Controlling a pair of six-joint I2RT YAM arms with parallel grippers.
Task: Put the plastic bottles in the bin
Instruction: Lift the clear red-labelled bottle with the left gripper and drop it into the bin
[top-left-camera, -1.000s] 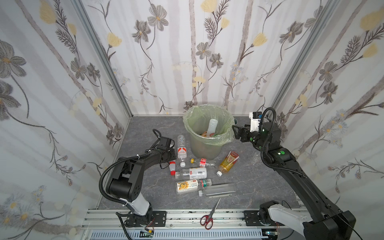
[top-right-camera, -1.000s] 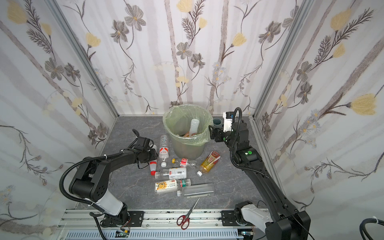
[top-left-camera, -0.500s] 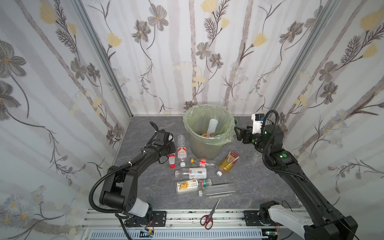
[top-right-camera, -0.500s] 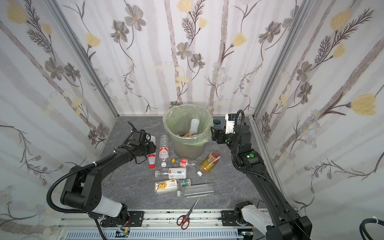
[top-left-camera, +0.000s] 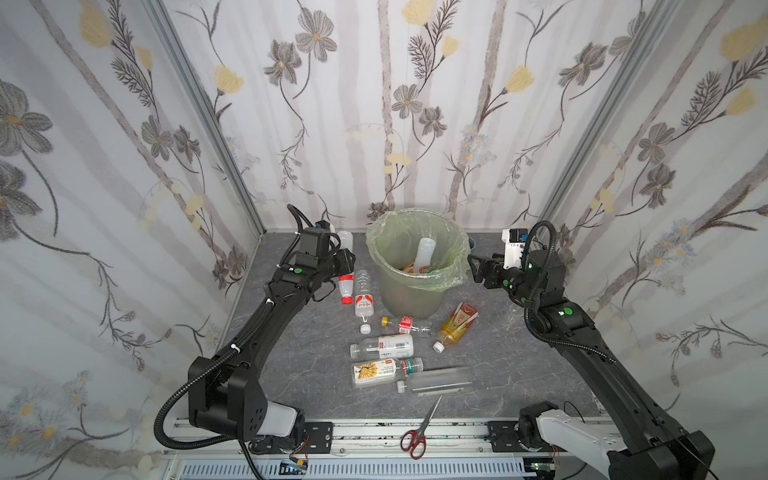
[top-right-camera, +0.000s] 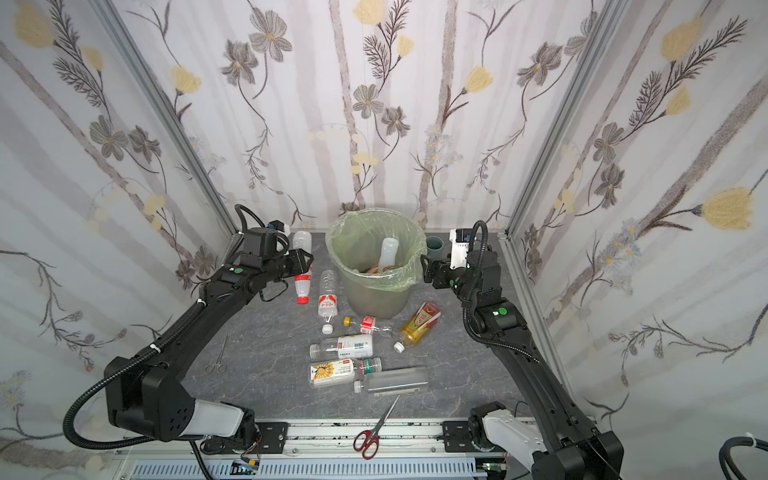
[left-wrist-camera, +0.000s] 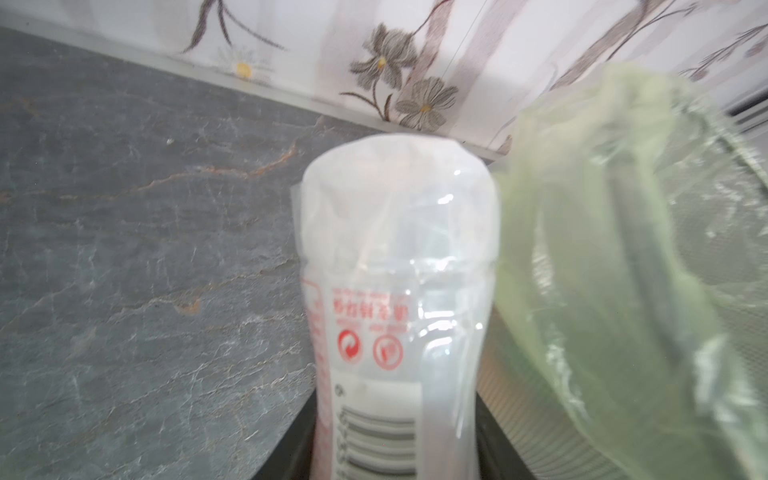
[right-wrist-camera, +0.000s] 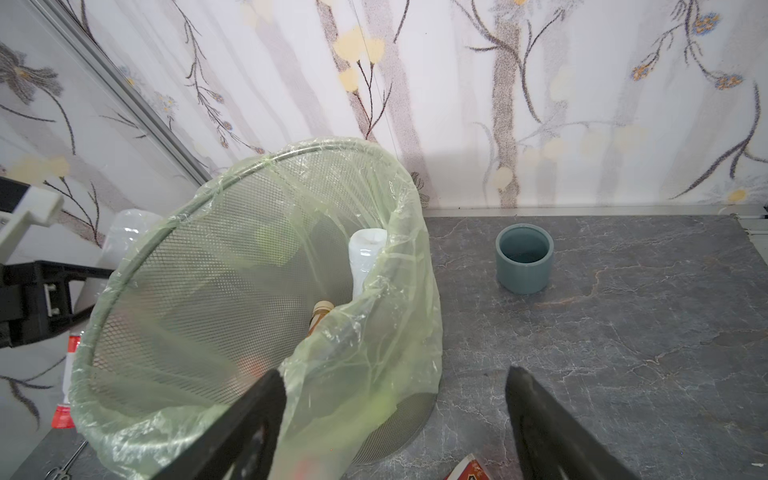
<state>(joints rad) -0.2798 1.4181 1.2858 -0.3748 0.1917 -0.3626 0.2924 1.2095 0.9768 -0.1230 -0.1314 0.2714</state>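
Left wrist view has my left hand (left-wrist-camera: 392, 446) clamped on a red-printed clear bottle (left-wrist-camera: 399, 257), just beside the bin (left-wrist-camera: 615, 174); my right hand (right-wrist-camera: 395, 376) gapes empty near its rim. A few bottles (top-left-camera: 424, 253) are inside; I judge about six loose bottles (top-left-camera: 382, 345) remain on the tabletop (top-left-camera: 316, 374), which this wrist view misses and both top views show.

The gripped bottle (left-wrist-camera: 399, 232) carried upside-down red characters (left-wrist-camera: 370, 309), too blurred to read, two round red signs (left-wrist-camera: 350, 345) and a black barcode (left-wrist-camera: 378, 440). Labels on the lying bottles (top-left-camera: 382, 345) were too small to read.
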